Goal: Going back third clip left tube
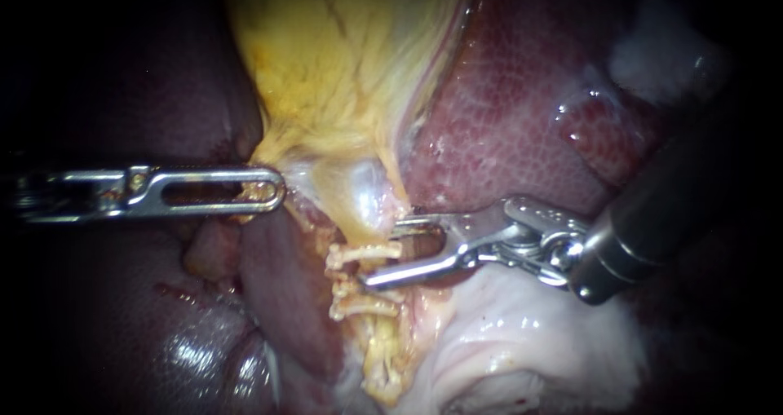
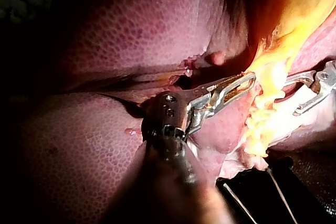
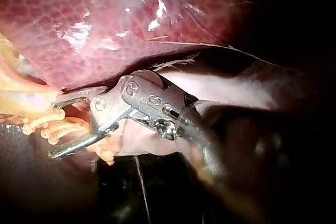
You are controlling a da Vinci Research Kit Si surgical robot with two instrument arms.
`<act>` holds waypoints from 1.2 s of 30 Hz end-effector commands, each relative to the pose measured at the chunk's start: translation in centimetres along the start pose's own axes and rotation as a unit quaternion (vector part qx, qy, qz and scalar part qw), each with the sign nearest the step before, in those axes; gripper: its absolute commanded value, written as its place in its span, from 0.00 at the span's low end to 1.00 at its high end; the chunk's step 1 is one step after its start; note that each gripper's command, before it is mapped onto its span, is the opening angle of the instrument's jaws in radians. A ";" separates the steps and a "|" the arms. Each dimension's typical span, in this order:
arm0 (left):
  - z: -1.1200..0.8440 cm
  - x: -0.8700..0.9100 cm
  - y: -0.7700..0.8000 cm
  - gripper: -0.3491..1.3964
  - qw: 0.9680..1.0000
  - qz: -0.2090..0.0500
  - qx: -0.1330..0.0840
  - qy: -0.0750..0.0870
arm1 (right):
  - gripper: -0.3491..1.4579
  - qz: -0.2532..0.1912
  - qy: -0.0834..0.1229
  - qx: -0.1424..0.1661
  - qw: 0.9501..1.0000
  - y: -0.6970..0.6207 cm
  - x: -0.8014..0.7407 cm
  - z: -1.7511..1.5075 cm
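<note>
Pale clips (image 1: 364,254) sit on the tube (image 1: 375,342); our right instrument (image 1: 383,252) has yet to pull clear.
Its jaws stand apart with the clipped tube between them, gripping nothing, while our left instrument (image 1: 276,191) is clamped on the gallbladder (image 1: 342,72) beside it. We judge the clipping done and only the withdrawal left. We make out letters on our right instrument's housing.

The left instrument (image 1: 276,192) runs off the endoscope view's edge, its shaft lost in the dark. Its tip sinks into yellow gallbladder (image 1: 342,72) tissue, so the hold there cannot be made out. The right instrument (image 1: 383,253) has the upper half of its claw tucked behind the tube (image 1: 367,211), its shaft blurred and cut off. The clips (image 1: 363,253) are crusted over but can be told apart. Both wrist views blur their own near shaft.
</note>
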 end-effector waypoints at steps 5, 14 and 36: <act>0.01 0.00 0.00 0.00 1.000 0.000 0.000 0.000 | 0.52 -0.021 0.005 -0.015 1.000 -0.15 0.39 -0.42; 0.10 0.04 0.00 0.00 1.000 0.001 -0.002 -0.003 | 0.52 -0.045 0.008 -0.021 0.999 -0.43 0.74 -0.78; 0.89 0.36 0.03 0.00 1.000 0.010 0.006 -0.002 | 0.52 -0.045 0.006 -0.020 0.999 -0.48 0.71 -0.80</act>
